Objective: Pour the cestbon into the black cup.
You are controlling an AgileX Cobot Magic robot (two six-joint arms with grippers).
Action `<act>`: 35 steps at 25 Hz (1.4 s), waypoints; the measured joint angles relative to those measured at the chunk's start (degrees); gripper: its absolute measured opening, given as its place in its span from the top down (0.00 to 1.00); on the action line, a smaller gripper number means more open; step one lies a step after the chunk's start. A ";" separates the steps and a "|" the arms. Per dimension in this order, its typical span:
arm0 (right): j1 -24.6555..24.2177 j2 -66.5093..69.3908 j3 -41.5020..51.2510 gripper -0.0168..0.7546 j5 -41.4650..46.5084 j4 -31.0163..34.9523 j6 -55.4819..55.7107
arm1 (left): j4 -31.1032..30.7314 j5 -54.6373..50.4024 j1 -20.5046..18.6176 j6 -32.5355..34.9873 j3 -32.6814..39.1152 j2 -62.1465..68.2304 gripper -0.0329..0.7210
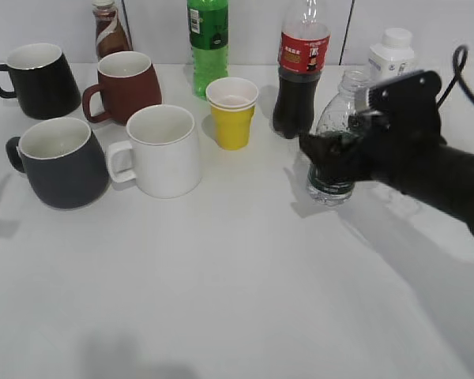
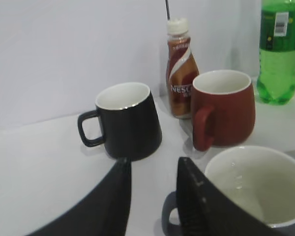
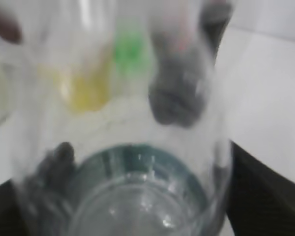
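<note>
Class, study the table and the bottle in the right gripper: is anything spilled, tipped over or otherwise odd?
Nothing stands out. The cestbon stands upright with the right gripper open round it, and no puddle shows on the table. The black cup and the other mugs and bottles all stand upright.

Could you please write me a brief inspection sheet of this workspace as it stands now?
Surface: white table, dry.
Job's things: cestbon upright, uncapped; black cup upright, far left.
Clutter: glossy black mug, brown mug, white mug, yellow cup, green bottle, cola bottle, coffee bottle, white bottle.
Grippers: right gripper around the cestbon; left gripper open.
Cables: black cable on right arm.
Surroundings: white wall.
</note>
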State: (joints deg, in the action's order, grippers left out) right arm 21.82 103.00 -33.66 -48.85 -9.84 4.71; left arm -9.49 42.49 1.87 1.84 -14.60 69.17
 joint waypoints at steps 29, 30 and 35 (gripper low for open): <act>0.12 -67.99 -1.33 0.14 78.94 2.79 0.59 | 10.98 -89.10 0.05 -5.19 -18.82 -50.15 0.13; 0.12 -70.34 -1.33 0.14 84.53 3.52 0.06 | 10.98 -91.86 0.05 -5.19 -18.82 -52.18 0.13; 0.12 -80.08 -0.98 0.17 103.97 5.82 -2.71 | 10.60 -101.70 0.05 -5.18 -18.82 -58.70 0.15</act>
State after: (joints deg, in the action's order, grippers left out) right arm 21.94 22.93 -34.63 55.12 -4.02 2.00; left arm 1.11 -59.21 1.92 -3.34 -33.42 10.46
